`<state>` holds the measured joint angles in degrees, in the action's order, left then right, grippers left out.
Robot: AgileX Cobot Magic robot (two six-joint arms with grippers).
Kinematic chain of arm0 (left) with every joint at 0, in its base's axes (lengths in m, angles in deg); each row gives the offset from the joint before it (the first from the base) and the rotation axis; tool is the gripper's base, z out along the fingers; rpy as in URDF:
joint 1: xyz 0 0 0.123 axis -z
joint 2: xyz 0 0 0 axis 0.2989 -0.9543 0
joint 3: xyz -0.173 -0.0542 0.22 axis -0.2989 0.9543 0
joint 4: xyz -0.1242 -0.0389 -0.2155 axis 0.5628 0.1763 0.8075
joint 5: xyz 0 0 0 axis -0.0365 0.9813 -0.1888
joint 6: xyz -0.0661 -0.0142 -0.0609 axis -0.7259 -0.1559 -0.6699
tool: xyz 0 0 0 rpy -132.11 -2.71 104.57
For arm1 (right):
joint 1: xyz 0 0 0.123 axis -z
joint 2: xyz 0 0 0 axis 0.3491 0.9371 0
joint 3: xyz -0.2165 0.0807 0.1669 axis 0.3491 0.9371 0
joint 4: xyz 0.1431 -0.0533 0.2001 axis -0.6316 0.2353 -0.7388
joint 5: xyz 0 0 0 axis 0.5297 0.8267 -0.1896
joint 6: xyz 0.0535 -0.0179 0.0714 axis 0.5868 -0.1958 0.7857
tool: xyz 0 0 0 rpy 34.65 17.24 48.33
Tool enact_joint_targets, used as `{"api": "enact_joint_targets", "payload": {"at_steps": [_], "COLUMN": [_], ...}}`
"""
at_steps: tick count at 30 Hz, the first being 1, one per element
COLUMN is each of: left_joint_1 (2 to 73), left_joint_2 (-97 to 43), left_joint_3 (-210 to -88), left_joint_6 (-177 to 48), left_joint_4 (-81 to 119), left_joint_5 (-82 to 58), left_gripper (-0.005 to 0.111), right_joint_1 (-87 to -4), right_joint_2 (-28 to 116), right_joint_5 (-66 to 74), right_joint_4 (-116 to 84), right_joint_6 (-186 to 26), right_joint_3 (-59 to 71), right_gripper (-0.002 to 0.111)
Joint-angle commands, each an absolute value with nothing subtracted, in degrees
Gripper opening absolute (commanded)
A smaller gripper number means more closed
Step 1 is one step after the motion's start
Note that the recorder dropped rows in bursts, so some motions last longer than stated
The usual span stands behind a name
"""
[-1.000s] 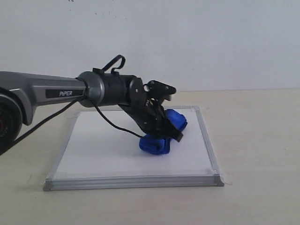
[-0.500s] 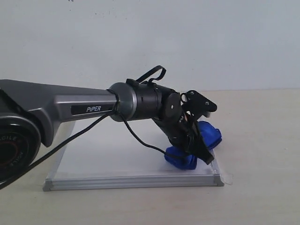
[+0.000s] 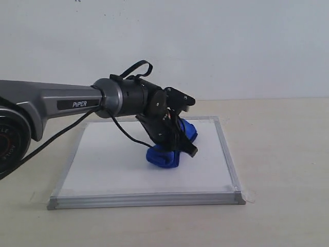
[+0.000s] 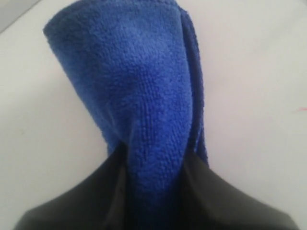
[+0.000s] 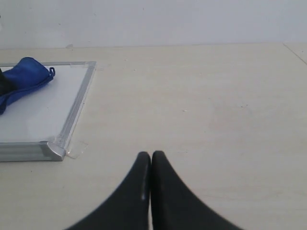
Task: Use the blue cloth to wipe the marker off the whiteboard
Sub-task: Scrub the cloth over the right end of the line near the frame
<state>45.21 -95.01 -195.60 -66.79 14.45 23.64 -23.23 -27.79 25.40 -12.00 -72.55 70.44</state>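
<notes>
My left gripper (image 3: 177, 145) is pinched tight on the blue cloth (image 3: 161, 157), which bulges out either side of the jaws & rests on the whiteboard (image 3: 108, 154) right under me. To wipe well I'd hold the pinch firm, press evenly, sweep in overlapping passes & stay inside the frame (image 3: 226, 149). Can't find the marker; the wrist cam shows only a faint red fleck (image 4: 301, 109) beside the cloth, maybe residue. My arm (image 3: 51, 103) hides the board behind it. My right gripper (image 5: 151, 165) has its tips together, well off the board
</notes>
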Motion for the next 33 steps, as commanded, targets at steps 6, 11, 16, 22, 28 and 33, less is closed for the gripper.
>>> {"api": "enact_joint_targets", "payload": {"at_steps": [6,11,16,22,28,33], "left_joint_1": [54.06,50.41,43.56,41.77,47.8,51.84], "left_joint_2": [-95.62,-95.62,-95.62,-95.62,-95.14,-95.14], "left_joint_3": [-195.77,-195.94,-195.94,-195.94,-195.94,-195.94], "left_joint_6": [-46.47,-54.61,-67.99,-68.57,-50.8,-39.77], "left_joint_4": [33.69,26.55,17.1,20.11,37.36,44.28], "left_joint_5": [23.43,21.32,25.19,30.32,29.07,26.7], "left_gripper": [0.004,0.004,0.004,0.004,0.004,0.004], "right_joint_1": [-22.78,-22.78,-22.78,-22.78,-22.78,-22.78], "right_joint_2": [-28.06,-28.06,-28.06,-28.06,-28.06,-28.06], "right_joint_5": [25.36,25.36,25.36,25.36,25.36,25.36], "right_joint_4": [-11.67,-11.67,-11.67,-11.67,-11.67,-11.67], "right_joint_6": [-72.3,-72.3,-72.3,-72.3,-72.3,-72.3], "right_joint_3": [70.69,70.69,70.69,70.69,70.69,70.69], "right_gripper": [0.0,0.0,0.0,0.0,0.0,0.0]}}
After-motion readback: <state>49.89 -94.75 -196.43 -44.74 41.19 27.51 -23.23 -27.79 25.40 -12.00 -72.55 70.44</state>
